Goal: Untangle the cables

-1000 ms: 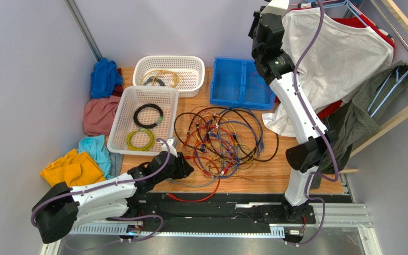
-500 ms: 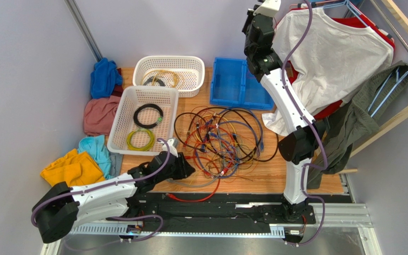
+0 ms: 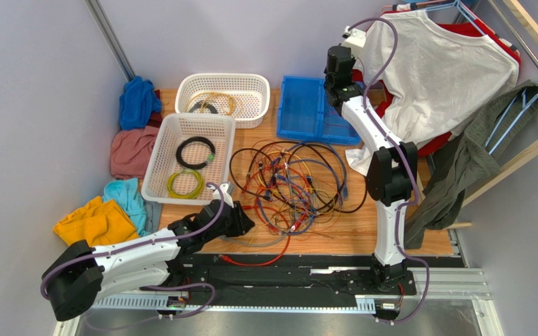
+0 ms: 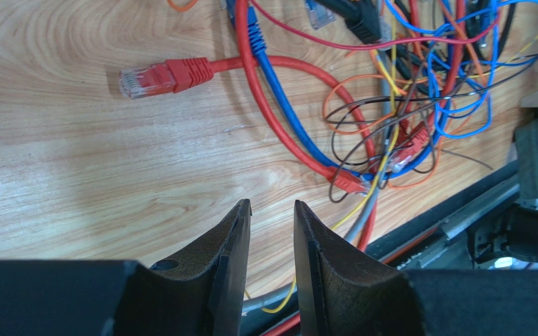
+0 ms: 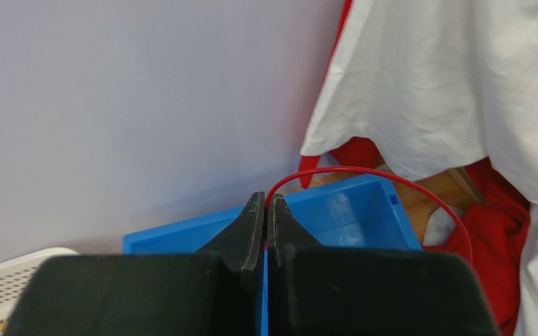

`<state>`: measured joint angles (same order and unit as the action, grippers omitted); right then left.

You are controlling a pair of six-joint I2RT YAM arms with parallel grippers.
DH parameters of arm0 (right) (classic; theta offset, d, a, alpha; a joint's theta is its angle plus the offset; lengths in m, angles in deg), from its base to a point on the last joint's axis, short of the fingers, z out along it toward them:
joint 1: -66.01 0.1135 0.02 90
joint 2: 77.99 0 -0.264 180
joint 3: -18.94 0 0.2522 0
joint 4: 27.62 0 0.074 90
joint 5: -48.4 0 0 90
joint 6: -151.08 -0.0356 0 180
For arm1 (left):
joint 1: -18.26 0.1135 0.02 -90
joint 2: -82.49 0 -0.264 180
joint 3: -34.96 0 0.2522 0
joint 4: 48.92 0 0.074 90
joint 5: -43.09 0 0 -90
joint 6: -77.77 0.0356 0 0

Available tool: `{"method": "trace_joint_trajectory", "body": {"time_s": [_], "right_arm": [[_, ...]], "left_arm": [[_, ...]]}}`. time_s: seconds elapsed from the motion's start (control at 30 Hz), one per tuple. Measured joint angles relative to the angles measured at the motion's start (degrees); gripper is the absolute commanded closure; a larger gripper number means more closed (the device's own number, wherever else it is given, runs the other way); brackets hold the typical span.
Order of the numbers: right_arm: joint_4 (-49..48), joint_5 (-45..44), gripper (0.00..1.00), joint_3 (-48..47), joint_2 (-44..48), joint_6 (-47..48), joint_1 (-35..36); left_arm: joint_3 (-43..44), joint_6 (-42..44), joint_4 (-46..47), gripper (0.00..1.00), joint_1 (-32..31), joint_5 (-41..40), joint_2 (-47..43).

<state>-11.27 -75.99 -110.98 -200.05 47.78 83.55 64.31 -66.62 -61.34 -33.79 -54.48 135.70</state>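
Lilac-grey walls are seen round a wooden table, with a white shirt and other clothes hung at its right and bunched cloths piled at its left. Two white baskets are set at the far left of the table, and a black coil and a yellow-green coil are laid in the nearer one. A blue bin is placed beside them at the far edge. The cables are spread in a loose tangle at the middle of the table. The left gripper is held low at the tangle's near left edge, its fingers parted by a narrow gap with nothing between them. The right gripper is raised over the bin, its fingers closed on a thin red wire that arcs out from their tips. A red plug is seen lying on bare wood.
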Motion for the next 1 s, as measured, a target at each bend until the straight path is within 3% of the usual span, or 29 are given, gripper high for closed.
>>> {"method": "trace_joint_trajectory", "body": {"time_s": [0.23,0.3,0.33,0.43,0.5,0.8,1.0], "right_arm": [[1.44,0.02,0.99,1.66,-0.42,-0.85,-1.97],[1.73,0.63,0.85,3.23,-0.44,-1.09,-1.68],[2.45,1.14,0.65,3.98,-0.48,-1.44,-1.55],[5.11,3.15,0.35,4.98,-0.76,-2.56,-1.44],[6.58,4.28,0.25,5.29,-0.76,-3.34,-1.31],[8.83,6.08,0.2,6.6,1.79,-4.96,-0.83],[7.76,8.57,0.22,16.46,14.99,-8.09,1.73]], "left_arm": [[0.11,0.76,0.55,0.63,0.0,0.52,3.26],[0.11,0.76,0.76,0.67,0.0,1.01,3.89],[0.11,0.76,0.76,0.71,0.0,1.16,3.98],[0.11,0.76,1.01,0.71,0.0,1.53,3.91],[0.13,0.72,1.05,0.71,0.0,1.57,3.58],[0.33,0.72,0.39,0.67,0.0,1.95,-0.09],[2.14,1.75,-1.73,0.51,0.0,1.46,-2.71]]}}
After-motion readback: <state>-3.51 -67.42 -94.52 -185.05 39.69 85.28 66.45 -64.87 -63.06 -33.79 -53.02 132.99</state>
